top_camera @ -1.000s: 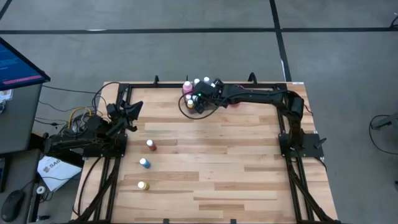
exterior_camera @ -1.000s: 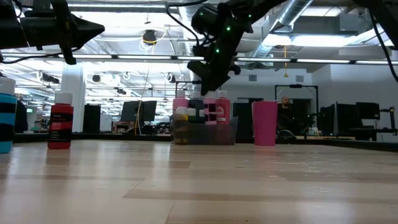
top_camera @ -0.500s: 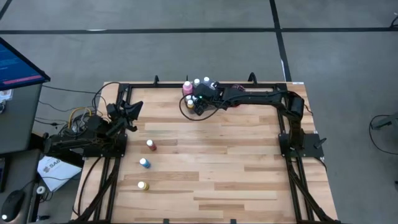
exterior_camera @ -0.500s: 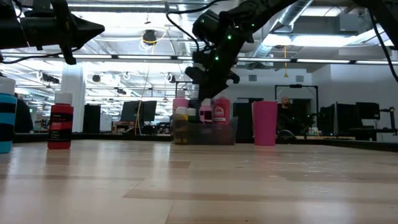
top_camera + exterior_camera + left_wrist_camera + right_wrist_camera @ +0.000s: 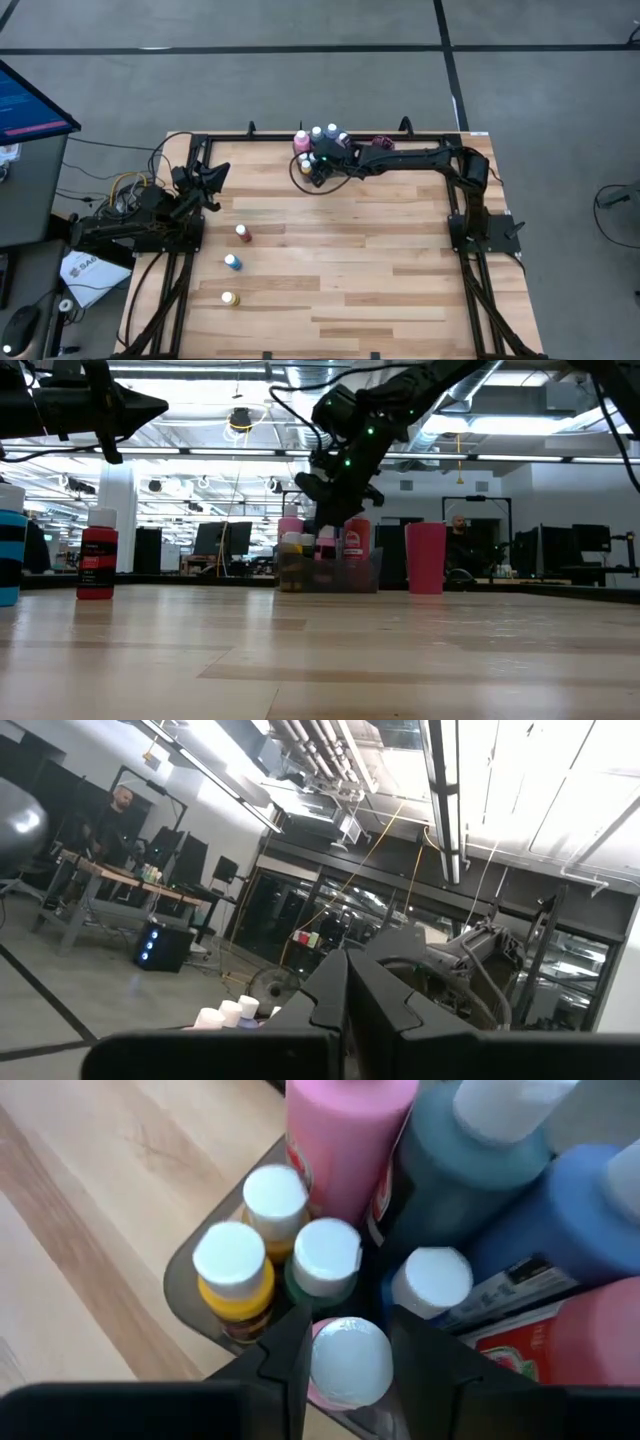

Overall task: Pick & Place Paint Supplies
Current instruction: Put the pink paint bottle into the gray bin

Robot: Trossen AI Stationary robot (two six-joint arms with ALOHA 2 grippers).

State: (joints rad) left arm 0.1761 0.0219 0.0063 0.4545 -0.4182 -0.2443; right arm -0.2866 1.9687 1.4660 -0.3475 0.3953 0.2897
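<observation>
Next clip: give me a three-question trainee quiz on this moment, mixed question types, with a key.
1. True or false: the left gripper is shut and away from the tray.
2. How many small bottles stand alone on the open table?
3. The right gripper has its fingers around: A) a pale-capped small bottle B) a brush C) nothing.

Key: 1 true; 2 three, red bottle, blue, yellow; 3 A.
</observation>
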